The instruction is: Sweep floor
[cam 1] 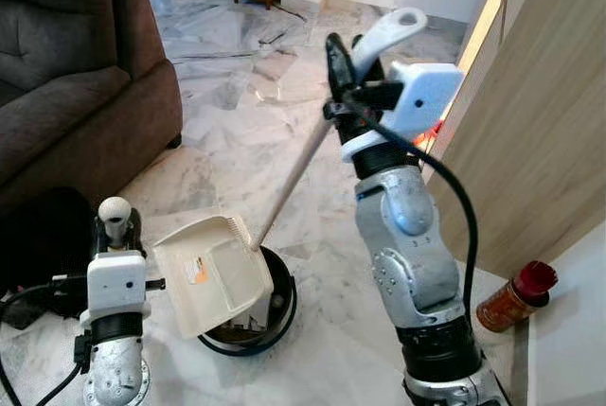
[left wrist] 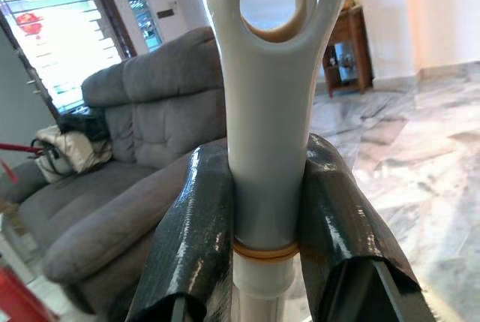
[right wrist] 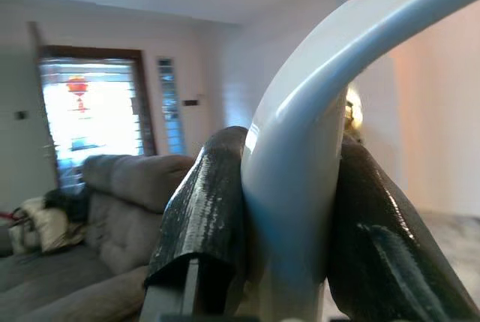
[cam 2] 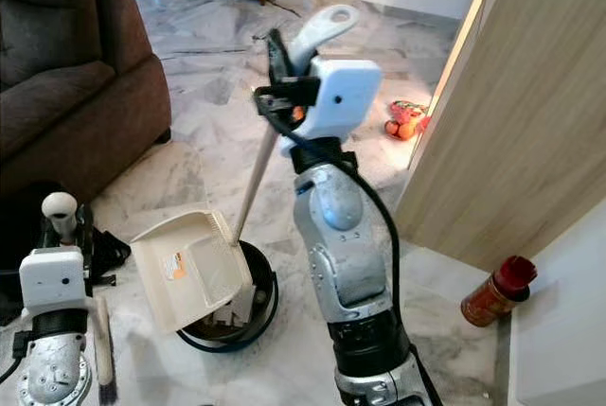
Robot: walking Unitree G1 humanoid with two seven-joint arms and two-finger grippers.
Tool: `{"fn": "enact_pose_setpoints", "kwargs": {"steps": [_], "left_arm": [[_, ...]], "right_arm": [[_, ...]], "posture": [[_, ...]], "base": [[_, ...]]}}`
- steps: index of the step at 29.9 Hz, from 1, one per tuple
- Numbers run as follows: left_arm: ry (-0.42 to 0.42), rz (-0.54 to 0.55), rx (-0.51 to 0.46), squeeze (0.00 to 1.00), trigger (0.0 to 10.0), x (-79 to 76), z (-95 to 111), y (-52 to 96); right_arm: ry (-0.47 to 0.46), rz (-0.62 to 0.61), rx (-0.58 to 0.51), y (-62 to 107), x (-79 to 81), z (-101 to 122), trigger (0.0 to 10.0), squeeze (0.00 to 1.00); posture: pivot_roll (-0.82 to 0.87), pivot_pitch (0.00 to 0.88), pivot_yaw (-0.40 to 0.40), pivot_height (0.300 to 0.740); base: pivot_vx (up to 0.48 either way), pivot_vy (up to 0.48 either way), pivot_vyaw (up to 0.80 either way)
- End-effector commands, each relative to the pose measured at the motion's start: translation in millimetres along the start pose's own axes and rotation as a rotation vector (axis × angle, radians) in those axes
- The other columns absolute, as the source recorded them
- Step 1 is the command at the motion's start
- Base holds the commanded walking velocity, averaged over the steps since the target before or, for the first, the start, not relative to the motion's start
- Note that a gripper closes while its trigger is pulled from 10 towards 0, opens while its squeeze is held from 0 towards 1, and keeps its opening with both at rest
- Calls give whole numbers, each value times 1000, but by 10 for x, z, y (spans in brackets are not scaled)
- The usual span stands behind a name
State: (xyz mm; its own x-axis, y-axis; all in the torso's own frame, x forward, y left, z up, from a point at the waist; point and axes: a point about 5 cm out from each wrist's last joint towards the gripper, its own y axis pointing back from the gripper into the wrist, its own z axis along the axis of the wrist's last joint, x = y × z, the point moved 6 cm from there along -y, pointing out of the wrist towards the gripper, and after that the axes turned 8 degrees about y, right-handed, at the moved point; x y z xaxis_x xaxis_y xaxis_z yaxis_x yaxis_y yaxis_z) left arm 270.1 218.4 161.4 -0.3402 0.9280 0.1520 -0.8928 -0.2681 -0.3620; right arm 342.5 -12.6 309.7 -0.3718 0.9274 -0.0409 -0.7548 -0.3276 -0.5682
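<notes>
dustpan [cam 1: 210,272] tipped over the black bin [cam 1: 270,316] on the marble floor [cam 1: 237,122], low left of the right gripper [cam 1: 352,63].
right gripper pinching the dustpan's long handle [cam 1: 295,171] near its top; left gripper [left wrist: 262,224] clamped on the broom handle [left wrist: 262,112].

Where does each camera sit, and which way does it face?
Left eye, right eye: on the head, looking down at the marble floor, the dustpan and both arms.
Left wrist: along the left gripper clamping the broom handle, toward the sofa.
Right wrist: along the right gripper gripping the dustpan handle; both wrist views share the sofa.
</notes>
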Motion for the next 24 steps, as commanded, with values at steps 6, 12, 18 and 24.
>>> {"fn": "enact_pose_setpoints", "kwargs": {"steps": [6,12,18,24], "left_arm": [[-9,-27,-22,0,10000,-83,83,-16],[-3,-32,-21,0,10000,-104,73,-30],[8,-40,-17,0,10000,-150,58,-33],[12,-39,-17,0,10000,-160,54,-33]], "right_arm": [[-15,112,-157,24,470,333,10000,0],[53,159,-189,63,582,352,10000,0],[107,180,-230,88,657,407,10000,0],[151,199,-265,107,725,456,10000,0]], "posture": [[199,106,-29,740],[196,97,-29,740],[196,79,-35,740],[197,76,-39,740]], "base": [[0,0,0],[0,0,0],[0,0,0],[0,0,0]]}}
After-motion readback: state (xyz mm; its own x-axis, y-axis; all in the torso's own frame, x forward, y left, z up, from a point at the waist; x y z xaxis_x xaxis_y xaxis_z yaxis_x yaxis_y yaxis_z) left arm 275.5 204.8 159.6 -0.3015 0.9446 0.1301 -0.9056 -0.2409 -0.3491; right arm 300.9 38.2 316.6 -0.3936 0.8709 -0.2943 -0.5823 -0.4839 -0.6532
